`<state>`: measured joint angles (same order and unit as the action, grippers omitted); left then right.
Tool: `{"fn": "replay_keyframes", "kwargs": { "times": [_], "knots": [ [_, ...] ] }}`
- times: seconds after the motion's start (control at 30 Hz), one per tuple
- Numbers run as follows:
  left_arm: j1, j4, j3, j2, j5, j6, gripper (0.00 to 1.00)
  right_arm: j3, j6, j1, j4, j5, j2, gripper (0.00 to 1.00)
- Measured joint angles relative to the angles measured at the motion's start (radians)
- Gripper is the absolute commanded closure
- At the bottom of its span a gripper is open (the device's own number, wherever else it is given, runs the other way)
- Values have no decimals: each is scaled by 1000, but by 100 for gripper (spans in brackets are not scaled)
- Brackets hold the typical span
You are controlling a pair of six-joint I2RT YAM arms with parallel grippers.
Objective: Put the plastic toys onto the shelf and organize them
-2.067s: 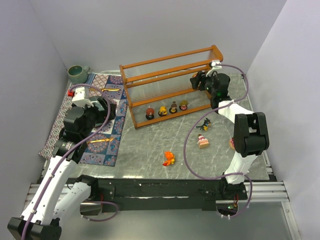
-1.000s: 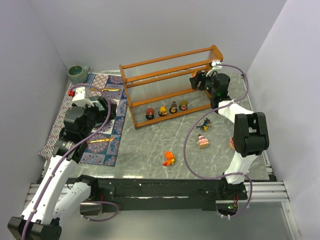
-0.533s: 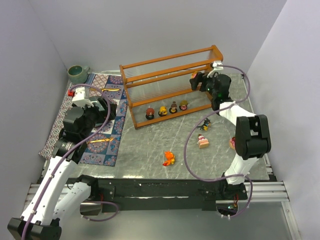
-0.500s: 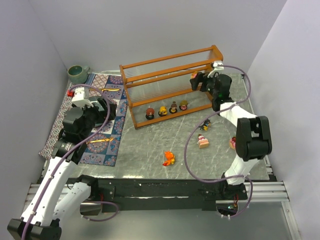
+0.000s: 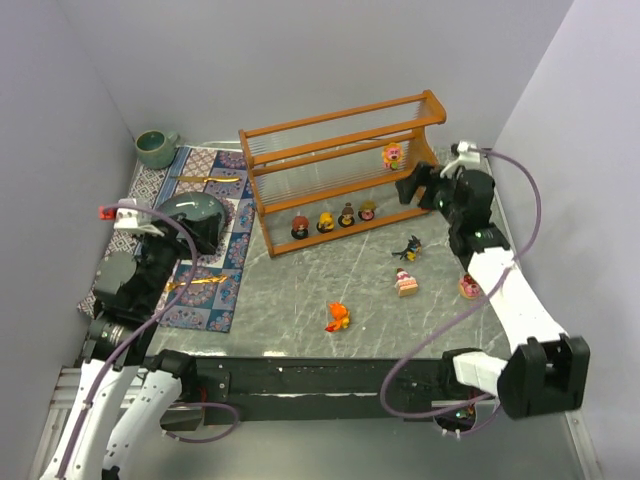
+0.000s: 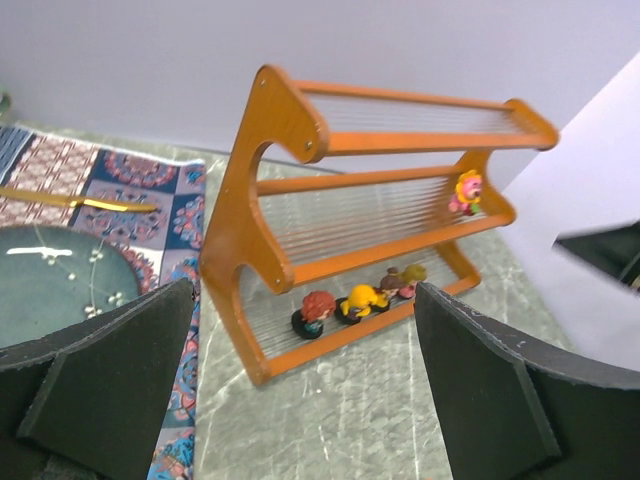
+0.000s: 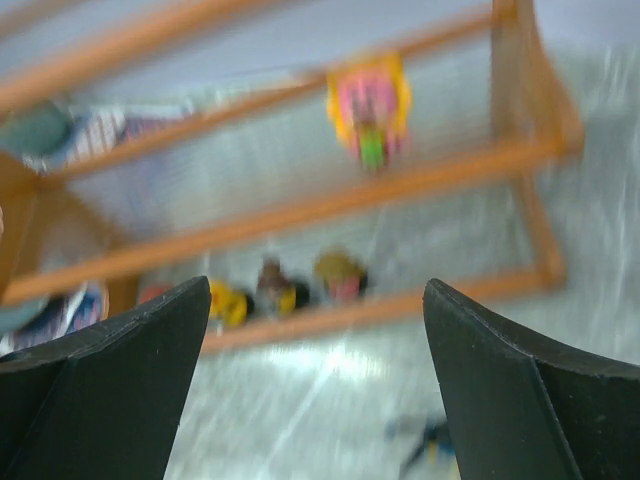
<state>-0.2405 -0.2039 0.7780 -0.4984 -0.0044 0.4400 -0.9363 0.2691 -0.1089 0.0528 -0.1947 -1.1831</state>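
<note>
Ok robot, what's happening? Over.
Left gripper open, right gripper open, empty. Pink-yellow toy on shelf middle tier, four toys below. Four loose toys on table. Nothing blocking.

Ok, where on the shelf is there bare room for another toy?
The shelf: top tier all bare; middle tier bare left of the pink-yellow toy; bottom tier crowded by four toys, free only at its right end.

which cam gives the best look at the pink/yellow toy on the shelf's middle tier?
Left wrist: the pink-and-yellow toy is sharpest there, sitting near the right end of the shelf on its middle tier. Right wrist shows the toy larger but blurred. Top external shows it tiny, with little detail.
</note>
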Motion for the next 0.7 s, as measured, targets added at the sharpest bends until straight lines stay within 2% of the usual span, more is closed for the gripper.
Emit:
{"fn": "replay_keyframes", "kwargs": {
  "times": [0.17,0.33,0.5,0.7],
  "knots": [
    [-10,10,-20,55,8,1,3,154,49,-32,-173,53,126,7],
    [-13,12,-49,90,8,1,3,315,86,-70,-271,85,168,7],
    [-13,12,-59,92,12,3,3,412,126,-131,-285,97,176,7],
    [-13,0,-69,90,11,2,3,445,169,-138,-271,103,165,8]
  ]
}}
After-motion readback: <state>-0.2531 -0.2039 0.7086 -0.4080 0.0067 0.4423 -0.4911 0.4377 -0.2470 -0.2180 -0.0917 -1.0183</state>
